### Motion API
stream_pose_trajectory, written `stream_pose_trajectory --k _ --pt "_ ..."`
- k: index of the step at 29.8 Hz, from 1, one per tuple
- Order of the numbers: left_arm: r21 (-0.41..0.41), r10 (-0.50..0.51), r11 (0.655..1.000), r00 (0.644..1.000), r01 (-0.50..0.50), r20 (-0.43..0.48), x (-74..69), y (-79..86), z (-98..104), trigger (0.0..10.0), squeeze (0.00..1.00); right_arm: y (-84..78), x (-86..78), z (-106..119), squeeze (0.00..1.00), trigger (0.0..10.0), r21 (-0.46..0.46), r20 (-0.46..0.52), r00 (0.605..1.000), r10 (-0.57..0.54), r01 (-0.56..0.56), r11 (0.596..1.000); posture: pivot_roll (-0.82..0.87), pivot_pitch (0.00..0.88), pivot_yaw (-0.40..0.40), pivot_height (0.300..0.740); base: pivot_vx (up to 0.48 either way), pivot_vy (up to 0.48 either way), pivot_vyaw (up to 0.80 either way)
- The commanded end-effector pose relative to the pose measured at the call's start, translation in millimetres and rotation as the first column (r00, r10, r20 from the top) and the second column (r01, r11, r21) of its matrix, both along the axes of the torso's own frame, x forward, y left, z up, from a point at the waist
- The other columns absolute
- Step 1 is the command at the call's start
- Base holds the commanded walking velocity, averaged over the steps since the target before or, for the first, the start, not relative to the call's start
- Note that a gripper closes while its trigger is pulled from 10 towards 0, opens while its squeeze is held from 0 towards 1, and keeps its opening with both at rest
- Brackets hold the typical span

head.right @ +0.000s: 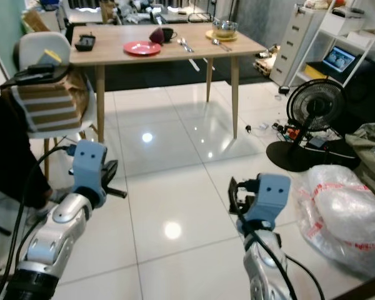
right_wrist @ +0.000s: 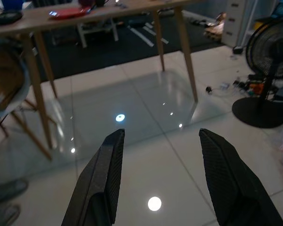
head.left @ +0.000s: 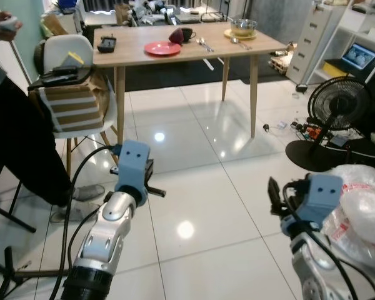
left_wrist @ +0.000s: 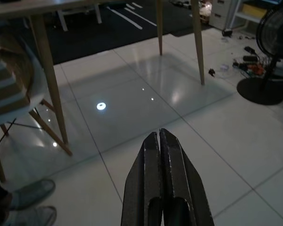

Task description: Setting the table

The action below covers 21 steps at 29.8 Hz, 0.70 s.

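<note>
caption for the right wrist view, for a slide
Open right gripper held above the tiled floor, facing the wooden table and black fan.

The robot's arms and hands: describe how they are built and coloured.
Both arms are silver metal with dark joint rings. A light blue boxy housing caps each wrist, behind the left hand and the right hand. Each hand has two long black fingers that taper toward the tips. Black cables loop along both arms.
</note>
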State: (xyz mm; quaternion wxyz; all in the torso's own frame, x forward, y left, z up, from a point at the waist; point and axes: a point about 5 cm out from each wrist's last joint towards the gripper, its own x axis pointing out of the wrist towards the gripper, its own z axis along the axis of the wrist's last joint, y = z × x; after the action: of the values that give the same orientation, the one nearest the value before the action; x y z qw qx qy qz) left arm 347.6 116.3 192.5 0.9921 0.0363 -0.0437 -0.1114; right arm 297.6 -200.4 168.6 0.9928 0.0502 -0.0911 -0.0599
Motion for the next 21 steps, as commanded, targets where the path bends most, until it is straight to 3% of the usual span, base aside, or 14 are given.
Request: stream_pose_trajectory --k 1,8,18,21 --pt "-0.002 -0.009 1.000 1.000 0.009 -0.004 -1.2 -2.4 -3.1 10.0 0.00 -3.8 -1.6 -2.3 0.00 10.0 0.010 -0.001 1.000 -0.011 0.011 1.000 0.07 0.101 0.075 0.740 0.480 0.000 0.00" --pt "-0.001 -0.006 1.000 1.000 0.006 -0.002 -0.9 -1.3 -3.4 10.0 0.00 -2.7 -1.1 -3.0 0.00 10.0 0.024 -0.003 1.000 -0.005 0.005 1.000 0.07 0.102 0.074 0.740 0.475 0.000 0.00" --pt "0.001 -0.005 1.000 1.000 0.005 -0.003 -1.8 0.4 -3.7 10.0 0.00 0.2 -1.4 -3.1 0.00 10.0 0.041 -0.005 1.000 -0.002 0.003 0.999 0.08 0.112 0.074 0.740 0.478 0.000 -0.66" --pt "0.002 -0.006 1.000 1.000 0.006 -0.002 -1.8 0.2 -3.7 10.0 0.00 0.3 -1.4 -3.2 0.00 10.0 0.040 -0.003 1.000 -0.002 0.003 0.999 0.08 0.112 0.074 0.740 0.480 0.000 0.00"
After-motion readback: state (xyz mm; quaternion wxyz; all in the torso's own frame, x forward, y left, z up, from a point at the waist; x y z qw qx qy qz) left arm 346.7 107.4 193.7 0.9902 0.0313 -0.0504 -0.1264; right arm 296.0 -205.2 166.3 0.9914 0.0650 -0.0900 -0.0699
